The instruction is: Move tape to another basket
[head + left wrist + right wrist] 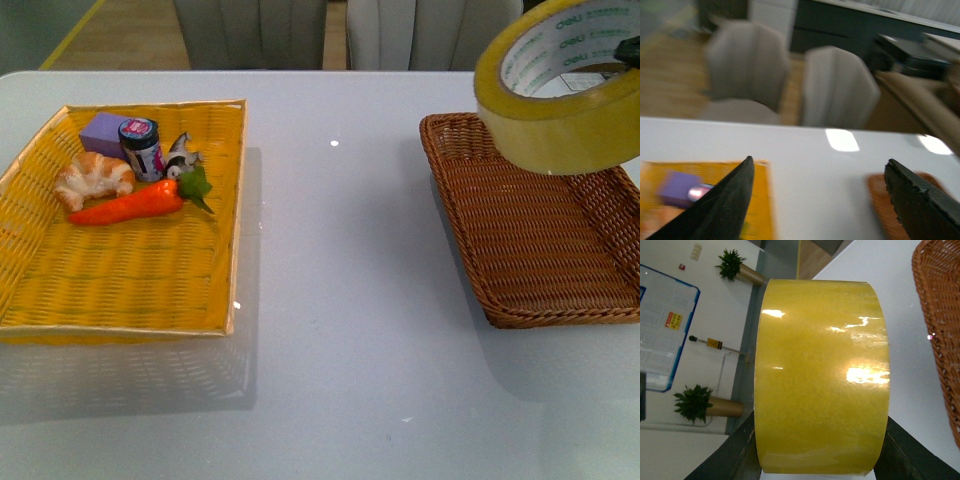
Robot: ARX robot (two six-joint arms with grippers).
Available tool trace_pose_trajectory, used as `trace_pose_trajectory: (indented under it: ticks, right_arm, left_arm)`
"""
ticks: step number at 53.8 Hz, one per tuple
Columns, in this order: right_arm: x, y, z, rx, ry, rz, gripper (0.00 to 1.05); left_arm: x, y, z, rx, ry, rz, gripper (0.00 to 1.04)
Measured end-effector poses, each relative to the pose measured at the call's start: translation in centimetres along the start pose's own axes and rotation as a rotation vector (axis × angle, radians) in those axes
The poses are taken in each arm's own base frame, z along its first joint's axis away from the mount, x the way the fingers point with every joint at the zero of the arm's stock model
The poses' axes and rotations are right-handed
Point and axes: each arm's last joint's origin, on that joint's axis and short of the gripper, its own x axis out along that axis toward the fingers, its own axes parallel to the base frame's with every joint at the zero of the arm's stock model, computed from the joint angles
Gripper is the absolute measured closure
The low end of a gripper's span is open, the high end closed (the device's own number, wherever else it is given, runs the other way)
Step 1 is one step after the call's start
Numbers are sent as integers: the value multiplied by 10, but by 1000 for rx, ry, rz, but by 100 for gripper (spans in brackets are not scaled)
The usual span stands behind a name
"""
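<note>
Tabletop [340, 300] gives you a wide bare strip between one yellow tray [120, 290], holding five small items [130, 205], and one brown basket [540, 260] by the right edge. One tape [560, 110] hangs raised at the basket's far end, clamped in your right gripper [822, 455]. Your left gripper [818, 165] stands apart, empty.

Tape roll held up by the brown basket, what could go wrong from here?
The tape hangs in the right pincer near the basket rim, not clearly over its middle; released now, it might hit the rim or the table. Being round, it may also roll out over the shallow wall.
</note>
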Motion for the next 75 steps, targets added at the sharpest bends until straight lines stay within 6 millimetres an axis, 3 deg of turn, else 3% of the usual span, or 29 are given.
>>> trace_pose_trajectory:
  ticks: [5,22,37,48,56,65,75]
  right_arm:
    - [-5,-6,6,6,-20,-18,57]
    - [-10,-34,13,37,-49,-78,57]
    - [7,-58,24,60,-63,-118,57]
    - [56,-105,42,115,-92,-207,57]
    - [92,-142,43,180,-81,-243,57]
    - [124,-162,46,209,-69,-270,57]
    - [143,-172,43,222,-38,-290,57]
  left_arm:
    - [-20,18,-7,54,-14,32,56]
    - [-67,47,-33,101,10,26,103]
    - [-95,61,-44,106,6,28,103]
    - [-119,77,-51,108,9,30,103]
    - [-131,79,-59,108,-5,30,103]
    - [-140,79,-61,108,0,30,103]
    - [-146,78,-59,108,-10,30,103]
